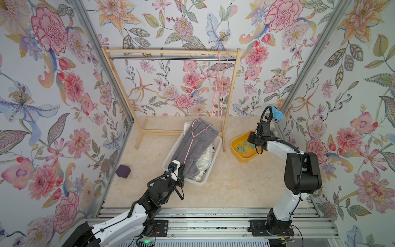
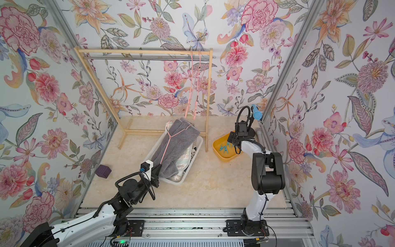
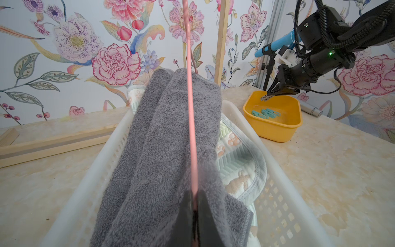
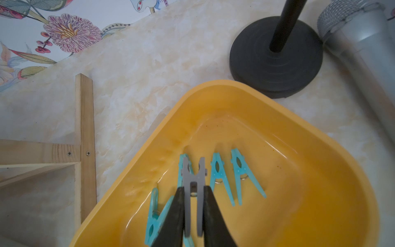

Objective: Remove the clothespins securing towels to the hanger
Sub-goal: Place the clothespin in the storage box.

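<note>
Left gripper (image 3: 195,201): closed tight on the wire of the pink hanger (image 3: 190,96), bottom centre of the left wrist view.
Right gripper (image 4: 194,189): narrow, pinching a grey clothespin (image 4: 187,171) by its legs, above the yellow tub (image 4: 320,181).
Teal clothespins (image 4: 218,177): several lie loose on the tub floor, right of centre in both top views.
Grey towel (image 3: 154,149): draped over the hanger, lying along the white basket (image 3: 284,192), frame centre.
Striped towel (image 3: 235,158): in the basket, under the grey towel.

No text or label can be read.
</note>
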`<state>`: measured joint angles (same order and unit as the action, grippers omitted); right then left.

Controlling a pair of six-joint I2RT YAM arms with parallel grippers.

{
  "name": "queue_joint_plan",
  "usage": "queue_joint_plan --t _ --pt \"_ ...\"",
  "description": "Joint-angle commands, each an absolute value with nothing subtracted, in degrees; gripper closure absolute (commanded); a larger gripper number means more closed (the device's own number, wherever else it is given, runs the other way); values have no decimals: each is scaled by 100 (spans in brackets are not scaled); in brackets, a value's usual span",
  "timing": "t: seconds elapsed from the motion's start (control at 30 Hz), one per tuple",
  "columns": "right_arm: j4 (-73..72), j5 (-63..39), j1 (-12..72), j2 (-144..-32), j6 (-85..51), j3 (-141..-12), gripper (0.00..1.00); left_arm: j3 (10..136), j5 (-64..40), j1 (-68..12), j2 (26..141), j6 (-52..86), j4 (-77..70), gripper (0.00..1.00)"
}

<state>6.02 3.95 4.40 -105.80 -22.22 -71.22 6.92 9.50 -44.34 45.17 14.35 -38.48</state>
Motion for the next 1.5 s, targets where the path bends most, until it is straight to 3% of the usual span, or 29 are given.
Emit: queue_joint_plan --t 0.0,0.6,0.73,0.87,1.13,1.17,1.47 --pt "970 484 413 -10834 -2085 -7438 93 764 1215 -4474 4391 1424 -3823 100" --pt "1809 485 414 -11511 -2088 -7982 86 888 1255 -4474 4145 1402 -3484 100" --pt "1924 393 422 -11490 -2109 -7950 68 888 1283 -4472 3996 1448 -3407 100" --pt "2001 283 430 -11267 -2119 -7933 44 888 1318 -4471 3895 1416 -3280 100" --pt "1995 -127 539 -9994 -2267 -7706 11 888 1362 -4474 3862 1349 -3204 100" --pt "1995 -187 575 -9811 -2301 -7645 2 888 1370 -4470 3864 1341 -3210 100" --pt "1857 -1002 1227 -8072 -2904 -6622 0 888 1366 -4475 3850 1362 -3254 100"
